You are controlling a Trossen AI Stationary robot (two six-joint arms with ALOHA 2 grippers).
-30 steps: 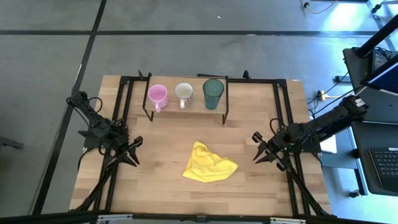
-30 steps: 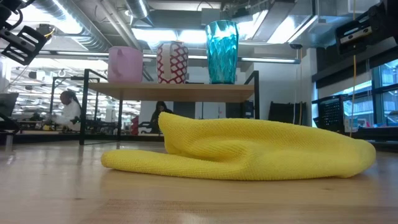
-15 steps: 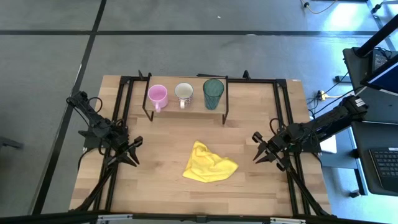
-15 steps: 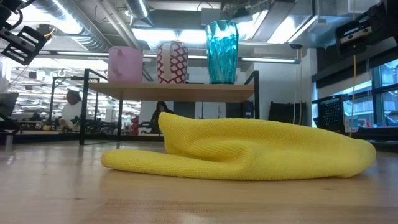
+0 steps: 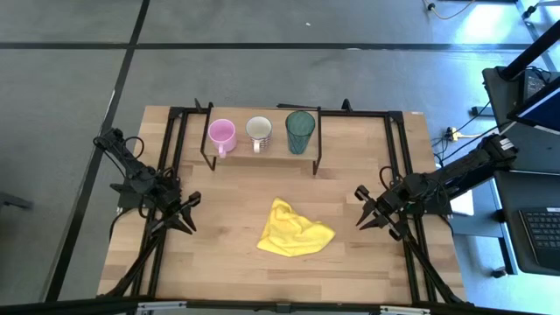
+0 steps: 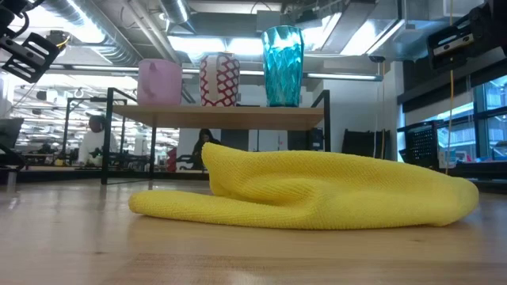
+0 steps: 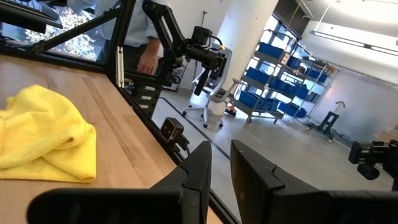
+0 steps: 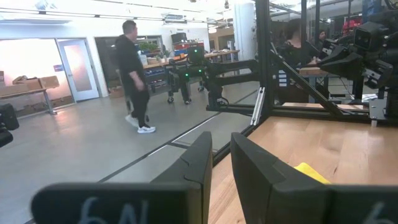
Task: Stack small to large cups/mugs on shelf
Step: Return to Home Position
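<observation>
Three cups stand in a row on the shelf (image 5: 262, 157) at the table's far side, each upright on its base: a pink mug (image 5: 221, 134) at the left, a white patterned mug (image 5: 258, 130) in the middle and a taller teal tumbler (image 5: 299, 129) at the right. The low view shows the same row: the pink mug (image 6: 159, 81), the patterned mug (image 6: 219, 79) and the tumbler (image 6: 283, 65). My left gripper (image 5: 191, 213) rests near the table's left edge. My right gripper (image 5: 360, 210) rests near the right edge. Both are slightly open, with a small gap between the fingers, with nothing in them.
A crumpled yellow cloth (image 5: 293, 229) lies on the tabletop between the two grippers, in front of the shelf. Black frame bars (image 5: 171, 149) run along the table's left and right sides. People show in the room beyond the table.
</observation>
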